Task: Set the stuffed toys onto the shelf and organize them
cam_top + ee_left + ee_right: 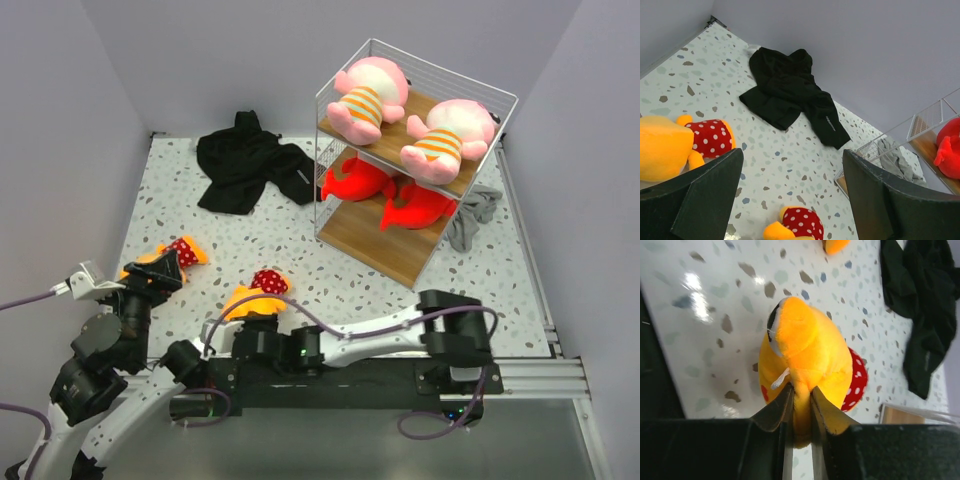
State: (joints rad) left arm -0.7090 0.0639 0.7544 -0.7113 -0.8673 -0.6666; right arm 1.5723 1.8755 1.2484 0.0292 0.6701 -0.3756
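The white wire shelf (pixel 330 150) stands at the back right. Two pink toys (pixel 365 95) (pixel 450 135) lie on its upper board and two red fish toys (pixel 355 180) (pixel 420 205) on the board below. My right gripper (pixel 801 392) is shut on an orange-yellow toy with a polka-dot bib (pixel 807 352), low at the near middle of the table (pixel 255 298). My left gripper (pixel 792 170) is open and empty beside the other orange-yellow toy (pixel 670 147), which lies at the near left (pixel 165 258).
A black garment (pixel 245 160) lies at the back, left of the shelf. A grey cloth (pixel 472 215) lies at the shelf's right side. Purple walls close in the speckled table (pixel 260 240) on three sides.
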